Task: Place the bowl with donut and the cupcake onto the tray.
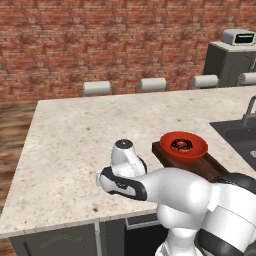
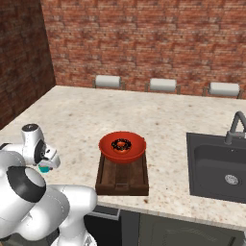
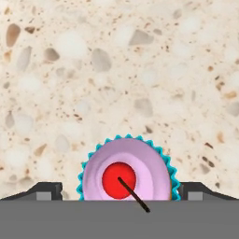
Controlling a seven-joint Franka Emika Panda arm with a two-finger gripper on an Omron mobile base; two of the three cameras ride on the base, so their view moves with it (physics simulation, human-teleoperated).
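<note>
There was one cupcake (image 3: pixel 127 170), and it sat on the speckled tabletop (image 1: pixel 75 140) near the front edge, right under the robot's hand. From above it looked round, with a teal wrapper with a zigzag edge, pink frosting and a red cherry with a thin dark stem on top. The two fingers (image 3: pixel 46 191) stood wide open, one on each side of the cupcake. They were near it but not squeezing it, and they held nothing. In the right base view a small bit of teal showed just below the white hand.

Next there was one tray (image 2: pixel 122 178). It was dark brown wood with raised edges, and it lay on the tabletop near the front edge, well apart from the cupcake.

One bowl (image 2: pixel 122 146) sat on the far end of the tray. It was red, round, wide and shallow, about as wide as the tray. One donut (image 2: pixel 121 143) lay inside the bowl. It was a small ring with dark icing and light sprinkles.

To the right was one dark sink (image 2: pixel 216 168) with one grey tap (image 2: pixel 234 126).

Past the far edge of the tabletop stood stools with pale seats. Three (image 2: pixel 163 85) showed in the right base view and four in the left base view. Behind them was a red brick wall (image 2: pixel 144 38).
</note>
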